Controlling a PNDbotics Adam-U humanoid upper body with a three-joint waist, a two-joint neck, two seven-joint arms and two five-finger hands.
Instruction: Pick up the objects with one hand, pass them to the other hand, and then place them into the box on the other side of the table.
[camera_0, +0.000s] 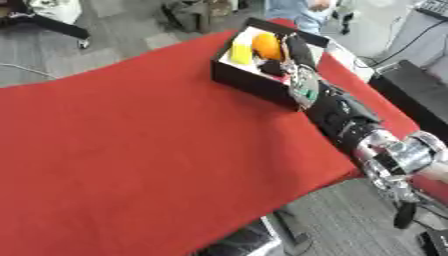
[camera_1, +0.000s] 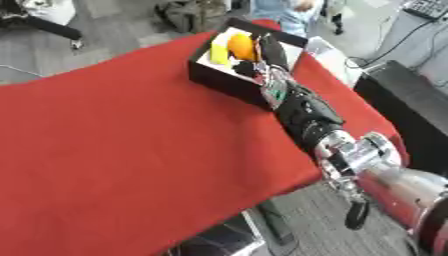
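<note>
The right hand (camera_0: 293, 57) reaches over the near wall of the black box (camera_0: 249, 80) at the far right of the red counter (camera_0: 131, 150). Its fingers are open next to an orange object (camera_0: 266, 46) inside the box, beside a yellow block (camera_0: 241, 54). Judged as the placing step: the hand should lift straight up, clear of the block.

Red tablecloth (camera_0: 131, 150), grey floor (camera_0: 131, 30), black case (camera_0: 420, 90)

Right arm (camera_0: 350, 122) black along the forearm, bright silver ringed joint behind it, a green and white patch near the black right hand (camera_0: 293, 55)
</note>
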